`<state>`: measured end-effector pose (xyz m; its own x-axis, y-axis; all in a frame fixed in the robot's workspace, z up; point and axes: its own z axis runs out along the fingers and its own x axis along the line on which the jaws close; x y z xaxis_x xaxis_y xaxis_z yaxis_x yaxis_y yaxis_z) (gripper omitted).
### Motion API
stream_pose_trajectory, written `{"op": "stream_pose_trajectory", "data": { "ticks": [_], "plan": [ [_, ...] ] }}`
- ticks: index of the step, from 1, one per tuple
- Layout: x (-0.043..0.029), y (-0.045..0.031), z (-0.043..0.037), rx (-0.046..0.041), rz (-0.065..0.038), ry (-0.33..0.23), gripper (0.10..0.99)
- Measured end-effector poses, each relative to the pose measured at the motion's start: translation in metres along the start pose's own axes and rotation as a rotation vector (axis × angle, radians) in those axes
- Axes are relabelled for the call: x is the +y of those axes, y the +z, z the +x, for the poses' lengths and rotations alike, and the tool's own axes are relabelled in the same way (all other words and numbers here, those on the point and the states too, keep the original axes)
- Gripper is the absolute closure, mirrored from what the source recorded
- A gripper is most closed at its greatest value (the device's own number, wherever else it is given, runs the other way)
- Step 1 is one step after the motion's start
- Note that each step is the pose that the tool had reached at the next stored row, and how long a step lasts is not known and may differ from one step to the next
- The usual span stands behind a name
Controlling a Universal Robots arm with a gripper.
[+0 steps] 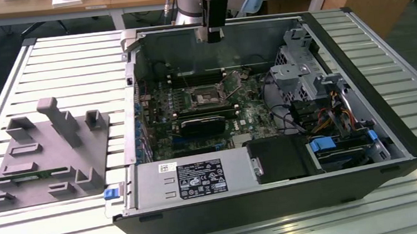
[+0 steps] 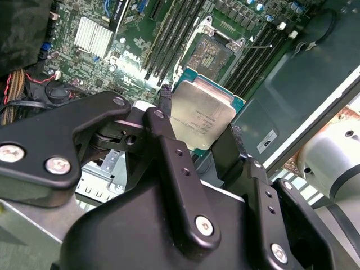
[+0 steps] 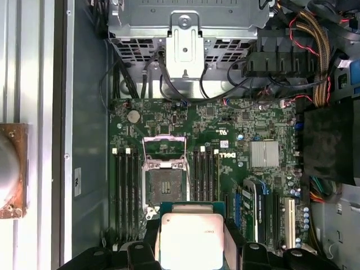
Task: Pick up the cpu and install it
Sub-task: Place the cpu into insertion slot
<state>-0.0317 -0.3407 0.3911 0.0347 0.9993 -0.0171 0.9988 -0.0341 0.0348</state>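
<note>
I have the pincer (image 2: pixel 198 125) pinching the cpu (image 2: pixel 203 112) by two opposite edges, its metal top facing the camera in both wrist views. The cpu (image 3: pixel 191 239) hangs above the motherboard (image 3: pixel 247 121), not seated in the socket (image 3: pixel 165 185), whose metal frame (image 3: pixel 163 148) stands raised. In the exterior view the pincer (image 1: pixel 211 36) hovers just inside the far wall of the open computer case (image 1: pixel 374 90). The case lies on the slatted counter (image 1: pixel 63 67), with a grey fixture (image 1: pixel 48 155) at the exterior view's left.
</note>
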Motion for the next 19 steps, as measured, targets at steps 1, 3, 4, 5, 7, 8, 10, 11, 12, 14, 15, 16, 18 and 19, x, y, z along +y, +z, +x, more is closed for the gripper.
{"op": "stream_pose_trajectory", "data": {
  "ticks": [1,3,4,5,7,8,10,11,12,14,15,16,18,19],
  "plan": [
    [0.0000,0.0004,0.0000,0.0000,0.000,0.000,0.553],
    [0.0000,0.0012,0.0000,0.0001,0.000,0.000,0.553],
    [-0.0001,0.0016,0.0000,0.0000,0.000,0.000,0.553],
    [-0.0001,0.0019,0.0000,0.0000,0.000,0.000,0.553],
    [-0.0001,0.0027,0.0001,0.0001,0.000,0.000,0.553],
    [-0.0001,0.0031,0.0001,0.0001,0.000,0.000,0.553],
    [-0.0001,0.0039,0.0001,0.0000,0.000,0.000,0.553],
    [-0.0002,0.0044,0.0001,0.0000,0.000,0.000,0.553],
    [-0.0002,0.0048,0.0001,0.0001,0.000,0.000,0.553],
    [-0.0002,0.0056,0.0001,0.0001,0.000,0.000,0.553],
    [-0.0002,0.0060,0.0001,0.0000,0.000,0.000,0.553],
    [-0.0002,0.0064,0.0001,0.0000,0.000,0.000,0.553],
    [-0.0002,0.0072,0.0001,0.0001,0.000,0.000,0.553],
    [-0.0003,0.0075,0.0001,0.0000,0.000,0.000,0.553]
  ]
}}
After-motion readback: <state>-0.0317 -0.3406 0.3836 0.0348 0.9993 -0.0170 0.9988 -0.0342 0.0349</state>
